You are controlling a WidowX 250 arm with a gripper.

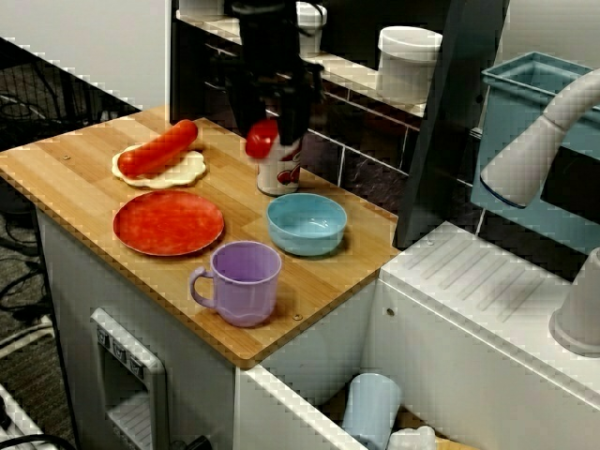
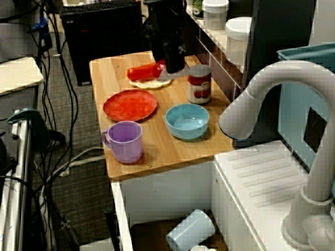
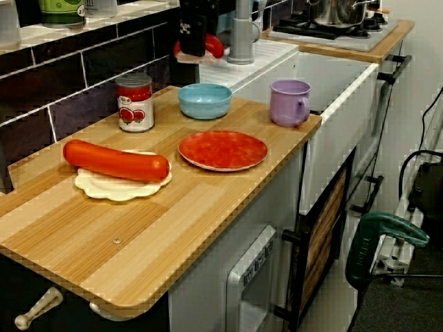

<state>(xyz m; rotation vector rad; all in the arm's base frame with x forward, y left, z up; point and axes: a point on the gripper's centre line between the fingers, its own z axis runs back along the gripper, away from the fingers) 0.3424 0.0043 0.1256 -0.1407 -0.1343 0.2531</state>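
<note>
In the view from the front, my black gripper [image 1: 267, 131] hangs above the back of the wooden counter [image 1: 84, 159], shut on a small red object [image 1: 262, 140] with a pale flat part. That object is held in the air just in front of a red-labelled can [image 1: 278, 171]. The low view along the counter shows the gripper [image 3: 197, 50] and red object [image 3: 213, 45] well above the blue bowl [image 3: 205, 101]. A long red sausage [image 1: 159, 148] lies on a white scalloped disc [image 1: 183, 172] to the left. A red plate [image 1: 169, 223] and a purple mug [image 1: 246, 281] sit nearer the front edge.
A grey faucet [image 2: 272, 99] and a white ribbed draining board [image 2: 267, 172] lie right of the counter. White jars [image 1: 409, 58] stand on the tiled shelf behind. A teal bin [image 1: 525, 103] sits at far right. A pale cup [image 2: 191, 230] lies in the compartment below.
</note>
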